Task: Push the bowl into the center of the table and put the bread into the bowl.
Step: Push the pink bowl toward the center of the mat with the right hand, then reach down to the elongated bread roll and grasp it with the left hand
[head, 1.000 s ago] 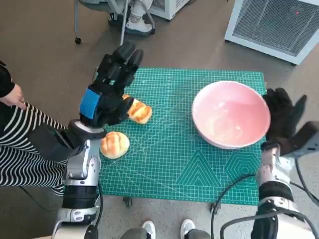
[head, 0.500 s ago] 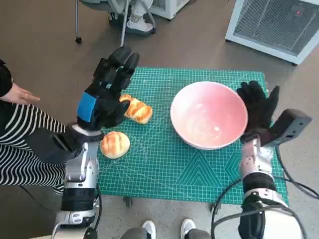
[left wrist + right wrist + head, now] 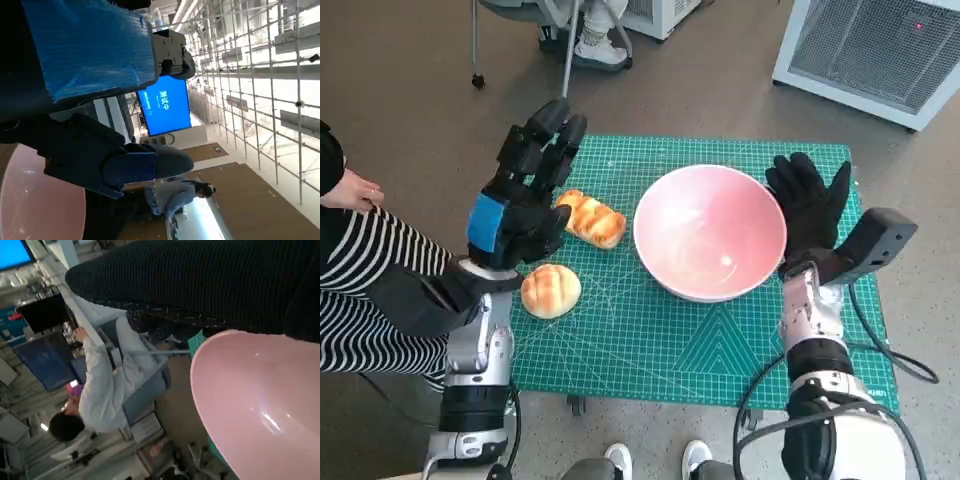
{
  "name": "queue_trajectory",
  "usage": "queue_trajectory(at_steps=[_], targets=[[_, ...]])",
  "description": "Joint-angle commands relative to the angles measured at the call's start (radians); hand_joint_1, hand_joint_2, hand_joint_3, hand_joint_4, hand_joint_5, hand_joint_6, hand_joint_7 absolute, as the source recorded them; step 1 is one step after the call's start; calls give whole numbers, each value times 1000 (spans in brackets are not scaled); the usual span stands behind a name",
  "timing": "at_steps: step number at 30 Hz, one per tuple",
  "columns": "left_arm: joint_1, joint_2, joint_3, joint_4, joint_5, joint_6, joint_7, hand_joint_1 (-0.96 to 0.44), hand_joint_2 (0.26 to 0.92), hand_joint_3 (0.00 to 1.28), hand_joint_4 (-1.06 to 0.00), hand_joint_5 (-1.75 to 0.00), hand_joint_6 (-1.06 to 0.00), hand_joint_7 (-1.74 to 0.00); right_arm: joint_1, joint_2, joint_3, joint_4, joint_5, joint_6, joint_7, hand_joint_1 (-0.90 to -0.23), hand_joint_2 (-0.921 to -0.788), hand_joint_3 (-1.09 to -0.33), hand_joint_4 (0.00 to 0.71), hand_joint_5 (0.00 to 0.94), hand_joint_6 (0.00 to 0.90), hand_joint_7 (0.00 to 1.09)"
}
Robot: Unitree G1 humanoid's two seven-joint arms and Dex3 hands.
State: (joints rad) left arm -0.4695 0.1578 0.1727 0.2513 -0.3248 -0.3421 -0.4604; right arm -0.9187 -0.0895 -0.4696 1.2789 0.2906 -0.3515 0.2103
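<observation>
The pink bowl [image 3: 708, 245] stands near the middle of the green cutting mat [image 3: 660, 340]; its rim also fills the right wrist view [image 3: 255, 405] and a pink edge shows in the left wrist view [image 3: 35, 200]. My gloved right hand [image 3: 810, 210] stands flat and open against the bowl's right side, touching it. A long golden bread [image 3: 590, 217] lies left of the bowl, and a round bun [image 3: 550, 290] sits nearer the mat's front left. My blue-taped left hand [image 3: 525, 190] hovers above the long bread, fingers spread, holding nothing.
A person in striped clothing [image 3: 360, 290] sits at the left, a hand [image 3: 345, 190] near the table. A white grilled unit [image 3: 875, 45] stands on the floor at the back right. A chair leg and a foot [image 3: 585, 45] show behind the table. Another person [image 3: 100, 390] sits in the right wrist view.
My right hand has pushed the bowl leftward from the mat's right edge to near the middle. My left hand drifted slightly left over the long bread.
</observation>
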Motion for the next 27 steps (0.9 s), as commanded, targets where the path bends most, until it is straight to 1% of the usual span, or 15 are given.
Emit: queue_trajectory(at_steps=[1, 5, 12, 13, 14, 15, 16, 19, 22, 25, 27], targets=[[11, 2, 3, -18, -1, -3, 9, -690, 921, 458, -147, -20, -25, -437, 4, -5, 5, 3, 2, 4, 21, -655, -921, -880, 112, 0, 149, 269], [11, 1, 1, -16, -2, -5, 12, -690, 921, 457, -148, -18, -29, -429, 2, -20, 11, -9, -3, -8, 35, -663, -921, -881, 111, 0, 148, 263], [11, 1, 0, -17, -2, -5, 14, -690, 921, 456, -150, -15, -35, -417, 2, -22, 13, -9, -1, -10, 37, -665, -921, -884, 111, 0, 149, 258], [4, -5, -4, -12, 0, -6, 17, -688, 921, 456, -150, -15, -37, -415, 4, -41, 39, -45, -28, -58, 45, -668, -921, -882, 113, 1, 150, 258], [-1, -9, -7, -7, 3, -7, 19, -686, 921, 456, -150, -14, -37, -414, 5, -55, 58, -71, -48, -94, 52, -670, -921, -881, 115, 2, 151, 258], [-7, -13, -11, -4, 5, -8, 20, -683, 921, 457, -150, -14, -39, -412, 9, -66, 76, -101, -66, -128, 58, -672, -921, -878, 117, 3, 152, 259], [-10, -15, -13, -2, 6, -8, 21, -680, 921, 458, -150, -13, -40, -411, 12, -72, 87, -120, -76, -149, 61, -676, -921, -875, 120, 4, 155, 260], [-19, -19, -20, -1, 10, -7, 23, -677, 921, 459, -151, -13, -42, -409, 34, -76, 113, -192, -89, -198, 75, -680, -921, -870, 124, 6, 159, 262], [-28, -20, -27, 3, 11, -5, 21, -674, 921, 462, -151, -12, -43, -407, 63, -73, 143, -274, -98, -242, 89, -686, -921, -843, 130, 7, 176, 271], [-40, -23, -37, 4, 14, -1, 22, -675, 921, 462, -153, -12, -44, -407, 114, -72, 184, -395, -114, -281, 105, -693, -921, -833, 132, 8, 177, 273], [-46, -23, -42, 4, 16, 0, 22, -677, 921, 461, -153, -11, -43, -408, 143, -75, 205, -465, -117, -290, 115, -699, -921, -828, 134, 8, 179, 276]])
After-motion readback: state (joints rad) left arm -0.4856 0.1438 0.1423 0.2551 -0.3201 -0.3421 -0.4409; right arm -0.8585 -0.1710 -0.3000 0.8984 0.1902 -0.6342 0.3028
